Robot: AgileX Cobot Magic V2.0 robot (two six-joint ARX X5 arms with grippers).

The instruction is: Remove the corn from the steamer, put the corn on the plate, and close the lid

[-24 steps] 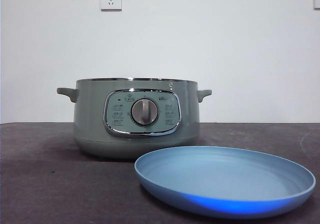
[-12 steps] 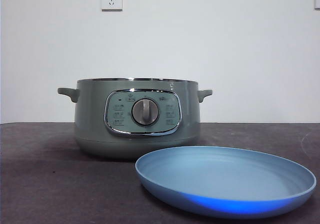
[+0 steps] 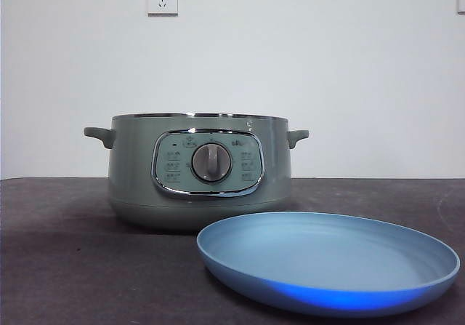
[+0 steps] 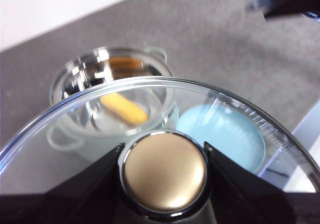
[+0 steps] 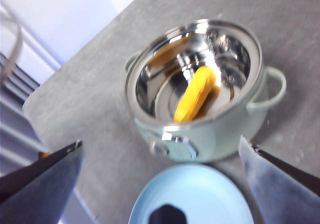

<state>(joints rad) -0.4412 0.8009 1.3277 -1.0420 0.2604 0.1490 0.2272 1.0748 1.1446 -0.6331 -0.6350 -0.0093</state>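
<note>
Right wrist view: glossy yellow corn (image 5: 196,93) slanted inside lidless steamer (image 5: 200,134); right tool (image 5: 165,184) spread wide.

The steamer (image 3: 200,172) has a matt sage-green shell, chrome-trimmed panel and mirror-bright steel bowl. The lid (image 4: 150,114) is clear glass; its knob (image 4: 164,171) is brushed, metallic gold. The plate (image 3: 328,261) looks smooth, satin blue.

The corn (image 5: 196,93) lies inside the open steamer (image 3: 200,171), the plate (image 3: 328,262) rests on the table (image 3: 65,267) just in front and to the right, and the lid (image 4: 150,149) is held above both.
</note>
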